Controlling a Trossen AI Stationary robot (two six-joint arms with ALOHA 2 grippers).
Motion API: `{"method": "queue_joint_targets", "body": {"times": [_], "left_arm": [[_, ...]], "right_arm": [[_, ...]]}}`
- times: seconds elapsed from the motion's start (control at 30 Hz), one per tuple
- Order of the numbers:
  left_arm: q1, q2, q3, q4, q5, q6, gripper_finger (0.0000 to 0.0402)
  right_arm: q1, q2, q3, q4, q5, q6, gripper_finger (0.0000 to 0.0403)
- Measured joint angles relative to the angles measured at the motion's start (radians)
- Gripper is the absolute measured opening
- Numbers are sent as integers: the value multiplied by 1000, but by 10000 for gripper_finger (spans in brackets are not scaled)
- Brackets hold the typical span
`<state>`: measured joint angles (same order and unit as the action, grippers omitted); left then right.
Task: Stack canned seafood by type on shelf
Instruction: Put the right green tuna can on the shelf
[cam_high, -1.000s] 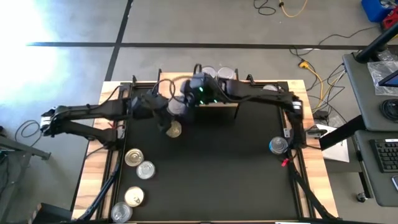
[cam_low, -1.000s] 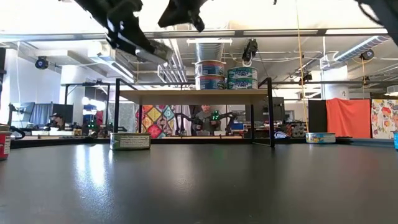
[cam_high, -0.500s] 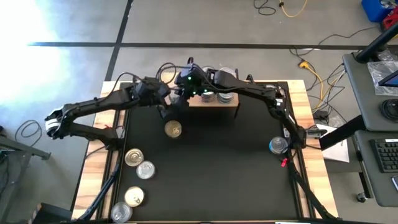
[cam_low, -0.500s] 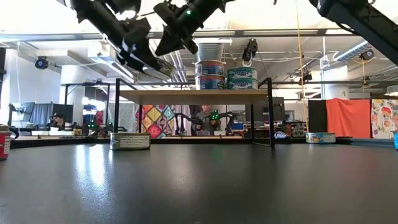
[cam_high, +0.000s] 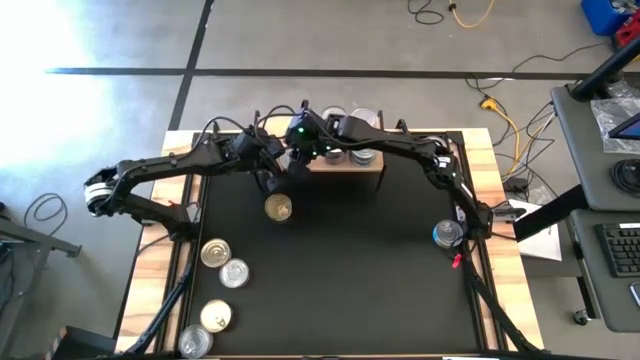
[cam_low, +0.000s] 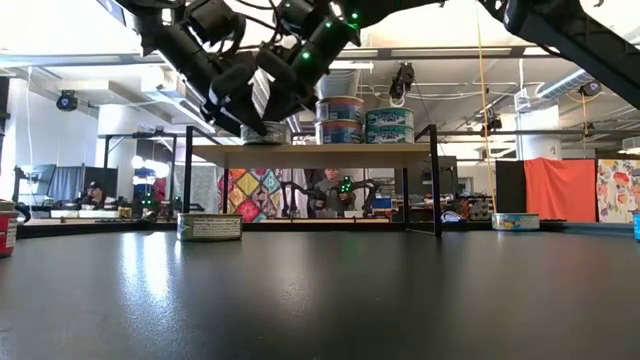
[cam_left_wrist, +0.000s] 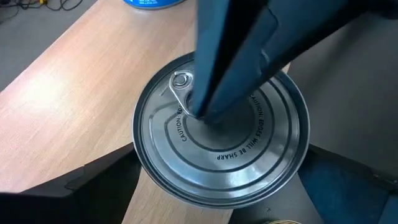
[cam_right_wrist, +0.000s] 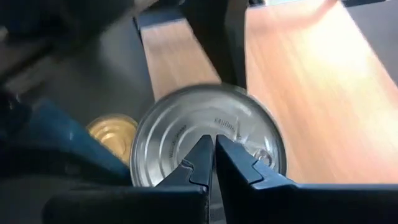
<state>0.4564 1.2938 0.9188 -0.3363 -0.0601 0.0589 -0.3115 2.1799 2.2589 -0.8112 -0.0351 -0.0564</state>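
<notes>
My landmark is the shelf (cam_low: 312, 152). A silver-lidded can (cam_left_wrist: 221, 134) sits at the shelf's left end, close to the board's corner and well left of the two stacks (cam_low: 363, 119) near the shelf's middle.

My left gripper (cam_left_wrist: 217, 193) straddles this can. Its fingers (cam_left_wrist: 93, 180) stand spread wide on either side of the can wall, and I judge they are not clamped on it. My right gripper (cam_right_wrist: 214, 155) is directly above the same can, jaws pressed together, with the tips on or just over the lid centre, beside the pull tab. I cannot tell whether the tips actually touch the lid.

Governing relation: the can lies straight below the right tips and between the left fingers, with its axis upright. Both grippers are at the can; neither arm is farther off. I judge the next move to be a clean withdrawal away from the can, with no sideways drag, because the can sits near the board's edge.

Loose cans remain on the table in front of the shelf; the nearest is a gold-lidded can (cam_high: 279, 208), forward of the shelf's left end.
</notes>
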Motion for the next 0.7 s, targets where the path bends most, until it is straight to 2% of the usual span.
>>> {"method": "queue_joint_targets", "body": {"times": [0.33, 0.7], "left_arm": [[-1, -40, 0, -49, 0, -14, 393], [-1, -179, 1, -92, -1, -40, 393]], "right_arm": [[-1, -3, -36, -7, -1, -15, 13], [-3, -2, -39, 33, 12, 4, 13]]}}
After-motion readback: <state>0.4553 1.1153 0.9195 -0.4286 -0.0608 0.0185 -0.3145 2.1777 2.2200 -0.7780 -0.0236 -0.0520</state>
